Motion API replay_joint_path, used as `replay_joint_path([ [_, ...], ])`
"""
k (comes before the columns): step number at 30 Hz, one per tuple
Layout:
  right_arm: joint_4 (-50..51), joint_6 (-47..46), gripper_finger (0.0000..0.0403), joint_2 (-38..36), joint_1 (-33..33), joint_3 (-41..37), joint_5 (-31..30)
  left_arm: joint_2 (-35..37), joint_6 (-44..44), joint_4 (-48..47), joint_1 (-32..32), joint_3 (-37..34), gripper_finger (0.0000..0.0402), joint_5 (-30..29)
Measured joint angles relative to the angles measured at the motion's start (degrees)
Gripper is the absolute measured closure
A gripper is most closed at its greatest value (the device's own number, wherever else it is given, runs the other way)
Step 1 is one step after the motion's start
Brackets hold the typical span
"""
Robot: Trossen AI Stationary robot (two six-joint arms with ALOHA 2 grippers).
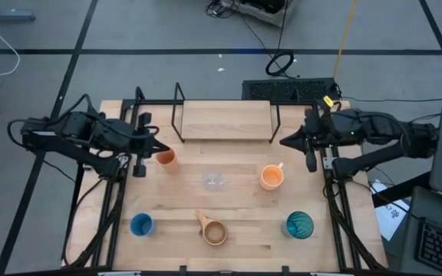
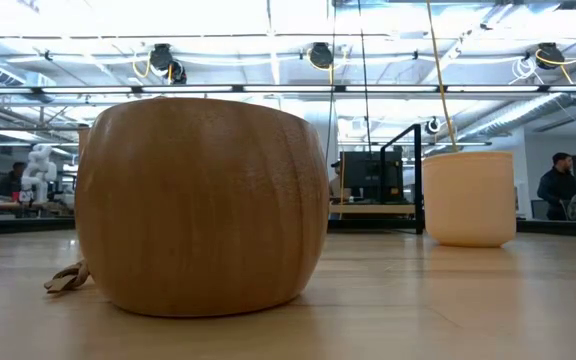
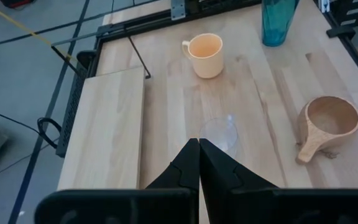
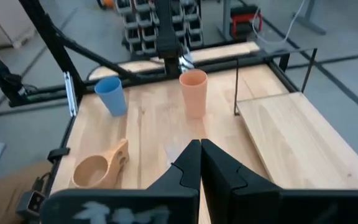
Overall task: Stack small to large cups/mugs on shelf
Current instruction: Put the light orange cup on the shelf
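My left pincer (image 1: 157, 144) hangs at the left edge of the worktop (image 1: 244, 234), its dark fingers pressed together on nothing, just beside a smooth, handle-less orange cup (image 1: 166, 159). My right pincer (image 1: 284, 141) hangs at the right edge, fingers likewise together and holding nothing, near a pale orange cup with a small handle (image 1: 271, 177). The shelf (image 1: 225, 120), a flat rectangular board of light grained wood on thin black rod legs, stands at the far side between my two arms with nothing on it. A tiny clear cup (image 1: 214, 180) sits mid-worktop. Along the near edge stand a round blue cup (image 1: 141, 225) on the left, a tan wooden mug with a stubby carved handle (image 1: 213, 230) in the middle, and a ribbed teal tumbler (image 1: 299, 225) on the right
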State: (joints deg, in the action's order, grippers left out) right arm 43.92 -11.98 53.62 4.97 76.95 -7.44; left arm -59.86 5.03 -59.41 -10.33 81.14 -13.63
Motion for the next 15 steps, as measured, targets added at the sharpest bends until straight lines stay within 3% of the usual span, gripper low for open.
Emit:
replay_joint_path([
  [4, 3.2, -1.4, 0.0403, 3.0, 0.0, 4.0, 0.0, -1.6, 0.2, 0.0, 0.0, 0.0, 0.0394, -0.1],
  [11, 3.2, 1.6, 0.0403, 5.1, 0.9, 2.7, 0.0, -3.2, -3.0, 2.0, -0.1, -0.5, 0.0391, -1.7],
  [15, 2.5, 2.2, 0.0403, 5.5, 1.8, 1.4, 0.0, -3.3, -4.7, 2.5, -1.3, -2.1, 0.0355, -0.8],
])
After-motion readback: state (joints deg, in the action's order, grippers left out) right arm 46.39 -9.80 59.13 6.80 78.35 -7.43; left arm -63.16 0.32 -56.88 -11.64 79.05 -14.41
